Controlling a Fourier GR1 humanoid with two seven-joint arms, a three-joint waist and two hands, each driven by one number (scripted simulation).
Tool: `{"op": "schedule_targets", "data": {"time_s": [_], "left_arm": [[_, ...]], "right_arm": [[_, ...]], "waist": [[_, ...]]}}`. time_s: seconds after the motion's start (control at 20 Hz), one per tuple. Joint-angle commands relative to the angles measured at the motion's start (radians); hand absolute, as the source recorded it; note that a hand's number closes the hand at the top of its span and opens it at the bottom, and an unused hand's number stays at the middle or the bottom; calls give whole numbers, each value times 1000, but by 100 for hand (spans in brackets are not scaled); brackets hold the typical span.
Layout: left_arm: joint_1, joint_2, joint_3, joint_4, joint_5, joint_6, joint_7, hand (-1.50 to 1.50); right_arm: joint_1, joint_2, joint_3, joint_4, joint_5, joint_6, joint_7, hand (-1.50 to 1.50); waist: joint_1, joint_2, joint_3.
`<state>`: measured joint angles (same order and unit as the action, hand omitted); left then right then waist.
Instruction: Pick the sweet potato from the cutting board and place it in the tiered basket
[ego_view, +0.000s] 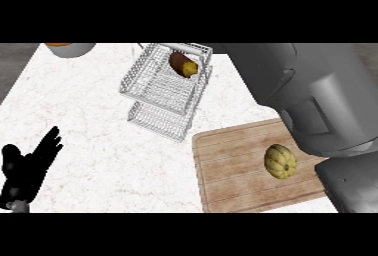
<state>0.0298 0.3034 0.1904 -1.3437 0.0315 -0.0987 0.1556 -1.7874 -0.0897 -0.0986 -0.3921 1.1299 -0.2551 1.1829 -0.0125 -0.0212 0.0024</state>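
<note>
- Your brown oblong sweet potato (183, 65) sits in the top tier of the white wire tiered basket (159, 92), far across the marble table (96, 125).
- Your right forearm (317, 100) hides the right hand; I cannot tell its fingers' state.
- Your black left hand (26, 167) rests open at near left, holding nothing.
- A yellow ribbed squash (280, 161) lies on the wooden cutting board (229, 170).
- The placing step looks finished; next, withdraw clear of the basket.

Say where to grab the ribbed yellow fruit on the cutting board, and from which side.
Probably across its short axis, from above: the ribbed yellow fruit lies flat on the cutting board, an oval with its long axis running away from the robot. The right forearm crowds its right side.
</note>
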Motion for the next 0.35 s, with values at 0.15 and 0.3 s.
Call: {"op": "schedule_targets", "data": {"time_s": [0.15, 0.3], "left_arm": [[49, 1, 21, 5, 0, 15, 2, 0], [70, -4, 28, 2, 13, 7, -11, 0]], "right_arm": [[58, 27, -73, -241, -17, -229, 133, -150], [134, 87, -82, -333, -28, -213, 111, -150]], "waist": [[-60, -29, 5], [-73, -36, 5]]}}
